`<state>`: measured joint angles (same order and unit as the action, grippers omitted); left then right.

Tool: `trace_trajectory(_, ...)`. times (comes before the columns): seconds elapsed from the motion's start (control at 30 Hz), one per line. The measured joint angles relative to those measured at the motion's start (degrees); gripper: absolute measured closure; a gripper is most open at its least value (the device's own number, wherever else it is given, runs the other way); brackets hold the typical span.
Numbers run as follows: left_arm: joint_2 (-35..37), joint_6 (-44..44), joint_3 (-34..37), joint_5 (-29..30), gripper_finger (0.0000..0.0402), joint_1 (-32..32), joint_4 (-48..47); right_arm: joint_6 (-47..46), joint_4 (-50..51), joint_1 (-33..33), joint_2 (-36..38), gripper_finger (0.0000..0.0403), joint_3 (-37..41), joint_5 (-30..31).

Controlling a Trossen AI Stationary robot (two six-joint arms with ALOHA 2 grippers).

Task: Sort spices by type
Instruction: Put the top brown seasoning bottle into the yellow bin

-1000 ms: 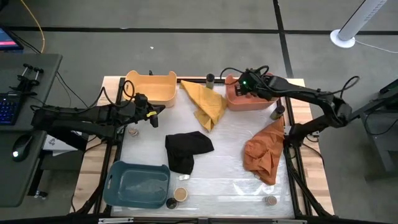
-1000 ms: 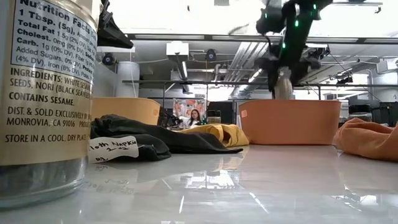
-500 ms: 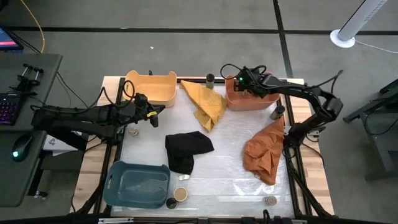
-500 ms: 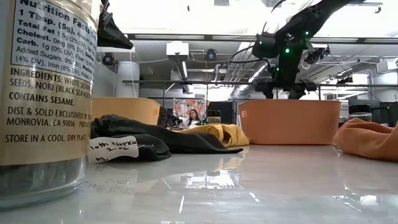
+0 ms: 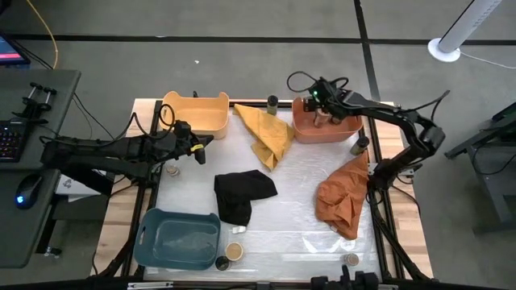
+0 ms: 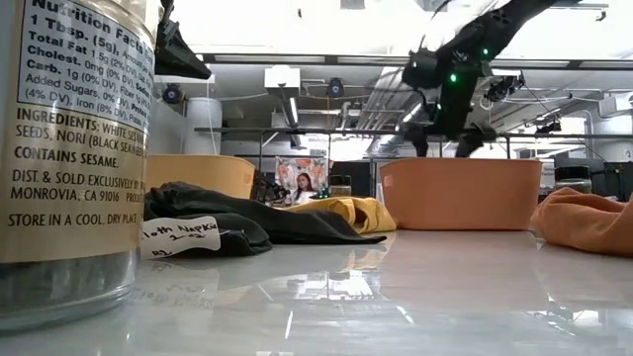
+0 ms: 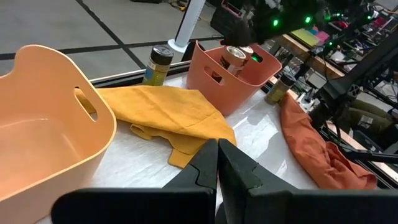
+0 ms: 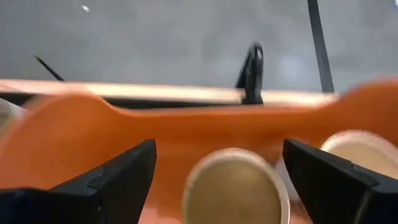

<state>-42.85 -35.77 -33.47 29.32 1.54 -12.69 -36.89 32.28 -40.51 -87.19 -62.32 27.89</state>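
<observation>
Table: near jar label "Nutrition Facts", "CONTAINS SESAME"; right tool open over salmon bin; left tool closed.

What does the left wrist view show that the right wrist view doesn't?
Left wrist only: the yellow bin, the yellow cloth, a dark-lidded jar behind that cloth, the orange cloth, and the left gripper with jaws shut.

Right wrist only: the right gripper, jaws open, above a tan lid, seen close up.

Both: the salmon bin with tan-lidded jars inside.
</observation>
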Motion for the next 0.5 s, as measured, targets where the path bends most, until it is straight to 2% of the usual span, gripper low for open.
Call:
trace_trajectory(0.13, 0.00, 1.95, 0.00, -0.01, 0.0401, -0.02, -0.11, 4.77, 0.17, 0.04, 0.34, 0.0056, -5.22, -0.07)
trace_trajectory(0.27, 0.00, 2.14, 0.00, -0.07, 0.0401, -0.02, -0.11, 8.74, -0.03, 0.86, 0.41, 0.0056, -10.72, -2.81)
trace_trajectory(0.5, 0.00, 1.97, -0.01, -0.24, 0.0401, -0.08, -1.38, 11.45, -7.11, 7.28, 0.43, 0.0055, -13.36, -15.29)
